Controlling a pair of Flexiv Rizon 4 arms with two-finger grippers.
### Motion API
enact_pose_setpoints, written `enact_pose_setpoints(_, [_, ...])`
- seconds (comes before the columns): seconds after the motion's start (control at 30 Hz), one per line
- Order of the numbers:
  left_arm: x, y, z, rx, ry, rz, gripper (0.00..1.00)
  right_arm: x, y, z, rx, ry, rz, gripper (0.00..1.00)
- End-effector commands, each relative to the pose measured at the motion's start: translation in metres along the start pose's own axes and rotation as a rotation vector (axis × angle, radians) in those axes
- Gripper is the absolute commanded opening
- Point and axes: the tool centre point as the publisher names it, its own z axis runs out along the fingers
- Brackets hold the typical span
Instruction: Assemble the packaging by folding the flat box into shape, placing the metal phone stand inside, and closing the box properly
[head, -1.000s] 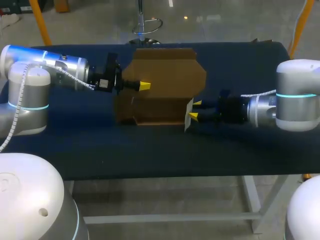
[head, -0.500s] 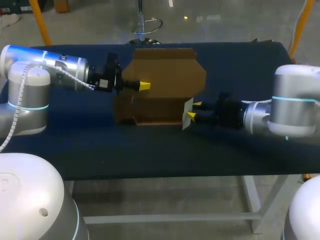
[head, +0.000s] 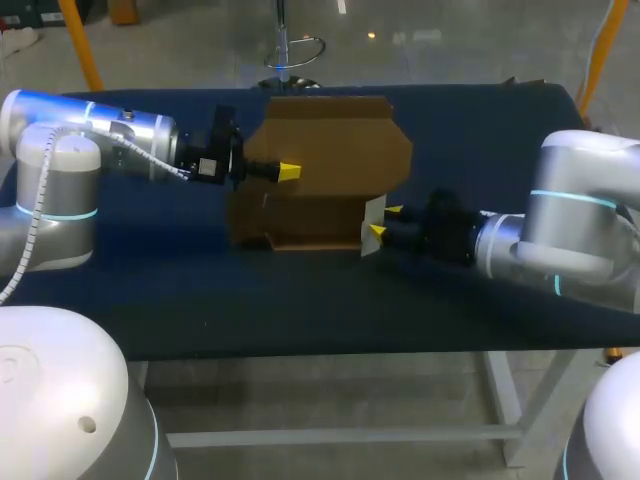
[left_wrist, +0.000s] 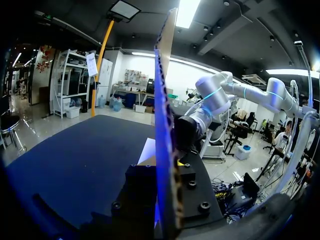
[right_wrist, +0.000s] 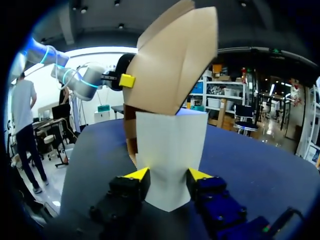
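A brown cardboard box stands partly folded in the middle of the dark table, with its tall back panel up. My left gripper is shut on the left edge of that back panel, which rises edge-on from between its fingers. At the box's right end hangs a white flap. My right gripper is open against it. In the right wrist view the flap stands face-on between the yellow tips of that gripper, with the brown panels above. No phone stand shows.
The table's near half in front of the box is bare dark cloth. My left arm lies along the far left. My right arm comes in low from the right edge.
My right gripper has slid left toward the box and pressed the white flap closer to its side. Its fingers spread slightly. The left arm has not moved.
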Motion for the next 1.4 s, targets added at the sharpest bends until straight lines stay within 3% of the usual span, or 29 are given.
enact_pose_setpoints(0.03, [-0.001, 0.004, 0.001, -0.003, 0.002, 0.000, 0.00, 0.006, 0.000, 0.009, 0.000, -0.087, 0.000, 0.49])
enact_pose_setpoints(0.77, [-0.001, 0.004, 0.001, -0.003, 0.002, 0.000, 0.00, 0.002, -0.003, 0.012, 0.002, -0.329, 0.052, 0.48])
enact_pose_setpoints(1.4, [-0.001, 0.004, 0.001, -0.003, 0.002, 0.000, 0.00, -0.008, 0.001, 0.023, 0.032, -0.428, 0.082, 0.49])
